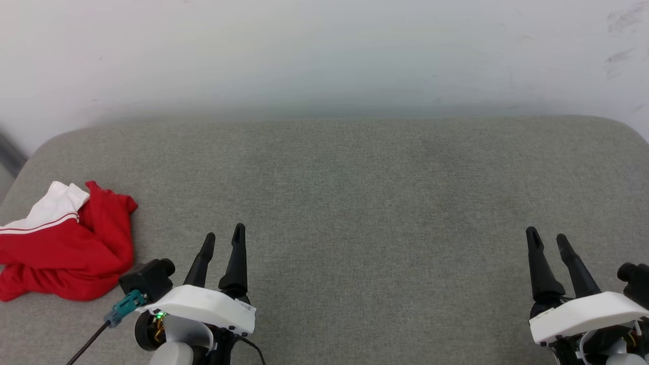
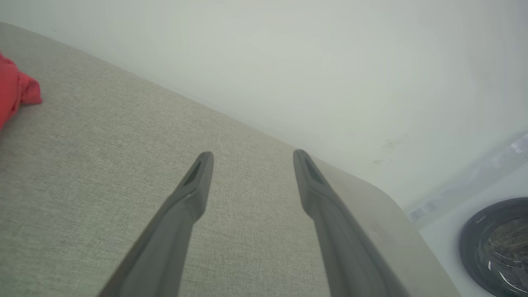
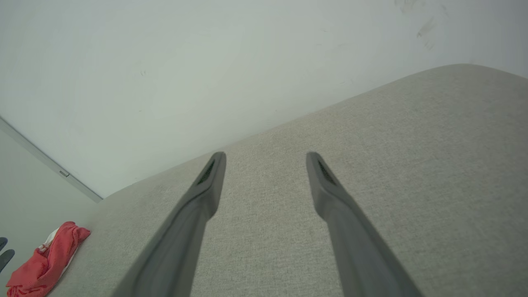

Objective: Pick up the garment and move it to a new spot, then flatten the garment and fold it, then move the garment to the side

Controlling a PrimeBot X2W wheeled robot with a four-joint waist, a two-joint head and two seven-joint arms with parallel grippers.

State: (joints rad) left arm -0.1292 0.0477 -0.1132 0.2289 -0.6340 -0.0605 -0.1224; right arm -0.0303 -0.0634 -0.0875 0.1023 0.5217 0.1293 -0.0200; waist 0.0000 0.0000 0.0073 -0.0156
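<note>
The garment (image 1: 68, 248), a bright red T-shirt with a white sleeve and striped trim, lies crumpled in a heap at the left edge of the grey cushion (image 1: 355, 203). A corner of the garment (image 2: 16, 93) shows at the left of the left wrist view, and the garment (image 3: 45, 258) lies small at the lower left of the right wrist view. My left gripper (image 1: 224, 234) stands open just right of the heap, apart from it, with nothing between its fingers. My right gripper (image 1: 547, 236) stands open far off at the lower right, also empty.
A pale wall (image 1: 324, 50) rises behind the cushion's far edge. The cushion's corners are rounded at both ends. A round dark washing-machine door (image 2: 495, 247) sits beyond the cushion in the left wrist view. A cable (image 1: 88, 342) trails from my left wrist.
</note>
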